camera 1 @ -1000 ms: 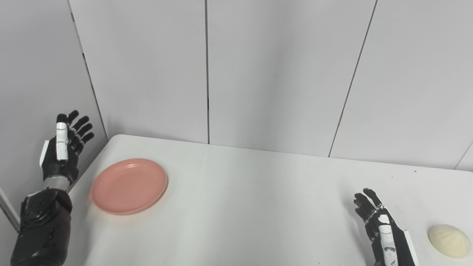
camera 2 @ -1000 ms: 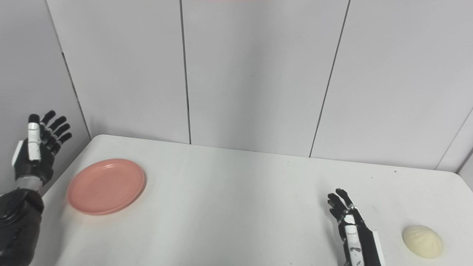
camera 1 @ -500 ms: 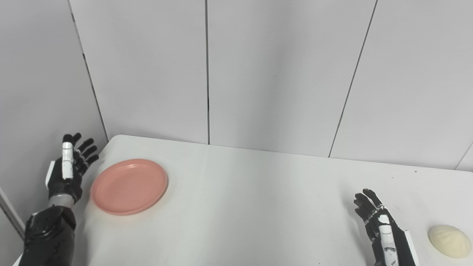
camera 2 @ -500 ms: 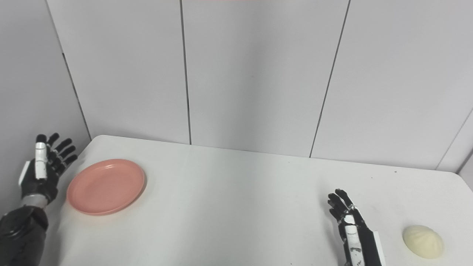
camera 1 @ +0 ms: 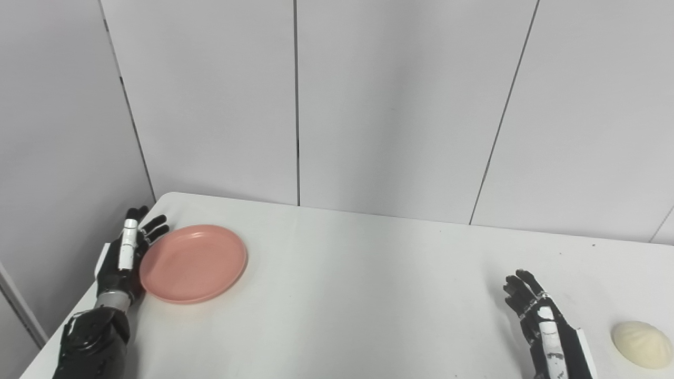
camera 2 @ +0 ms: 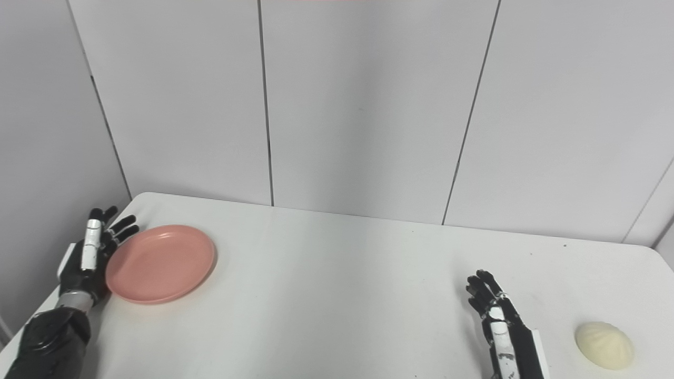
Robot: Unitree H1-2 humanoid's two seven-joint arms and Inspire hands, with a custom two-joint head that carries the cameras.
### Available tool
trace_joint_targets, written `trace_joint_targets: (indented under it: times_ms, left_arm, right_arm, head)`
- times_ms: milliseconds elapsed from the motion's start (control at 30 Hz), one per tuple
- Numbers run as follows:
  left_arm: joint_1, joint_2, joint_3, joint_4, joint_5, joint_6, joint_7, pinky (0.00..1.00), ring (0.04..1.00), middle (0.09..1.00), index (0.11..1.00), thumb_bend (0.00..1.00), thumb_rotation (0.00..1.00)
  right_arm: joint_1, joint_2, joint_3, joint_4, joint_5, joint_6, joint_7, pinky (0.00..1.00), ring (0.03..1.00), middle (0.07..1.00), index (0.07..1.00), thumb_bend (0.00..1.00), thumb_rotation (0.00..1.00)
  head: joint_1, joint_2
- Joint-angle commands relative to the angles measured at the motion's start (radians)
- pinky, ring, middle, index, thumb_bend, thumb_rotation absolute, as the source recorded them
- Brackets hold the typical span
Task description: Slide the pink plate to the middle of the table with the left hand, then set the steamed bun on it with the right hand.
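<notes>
In the left eye view, a white table (camera 1: 368, 295) stands in front of a gray panel wall (camera 1: 389, 105). The pink plate (camera 1: 194, 262) lies flat on the far left part of the table. The left hand (camera 1: 125, 256) is right at the plate's left edge, and it looks like it touches the rim. Its fingers are straight and spread, and it holds nothing. The right hand (camera 1: 542, 321) is at the near right, just over the table, with its fingers stretched out and apart, and it holds nothing too. The steamed bun (camera 1: 641, 345) sits on the table at the near right, just to the right of that hand, but they do not touch. In the right eye view, the plate (camera 2: 160, 263) is again at the far left with the left hand (camera 2: 90, 260) against its left side, fingers loose and spread. The right hand (camera 2: 500, 329) is empty with its fingers apart, and the bun (camera 2: 603, 345) lies near it on the right, well apart from the plate.
</notes>
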Motion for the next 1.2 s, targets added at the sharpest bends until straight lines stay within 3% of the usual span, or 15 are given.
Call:
trace_joint_targets:
  times_ms: [0,300,633,1167]
  left_arm:
    - [0.002,-0.006,-0.011,-0.008,0.008,0.021,-0.007,0.78,0.816,0.811,0.900,0.79,0.90]
    - [0.003,-0.034,-0.041,-0.037,0.017,0.031,-0.025,0.76,0.802,0.804,0.887,0.80,0.90]
    - [-0.032,-0.082,-0.095,-0.113,0.031,0.103,-0.035,0.76,0.785,0.779,0.872,0.83,0.88]
    - [-0.058,-0.152,-0.151,-0.118,0.059,0.147,-0.049,0.75,0.791,0.787,0.866,0.79,0.91]
  right_arm:
    - [0.032,0.013,0.006,0.013,0.002,0.003,0.000,0.91,0.864,0.839,0.835,0.76,0.84]
    - [0.028,0.014,0.010,0.017,-0.005,0.007,-0.001,0.89,0.855,0.840,0.845,0.77,0.83]
    - [0.025,0.020,0.022,0.011,-0.028,0.009,-0.010,0.88,0.846,0.831,0.836,0.75,0.84]
    - [0.019,0.029,0.042,-0.005,-0.053,0.025,-0.027,0.89,0.848,0.831,0.845,0.74,0.86]
  head:
    - [0.000,0.005]
    - [-0.006,0.010]
    - [-0.023,0.019]
    - [-0.054,0.028]
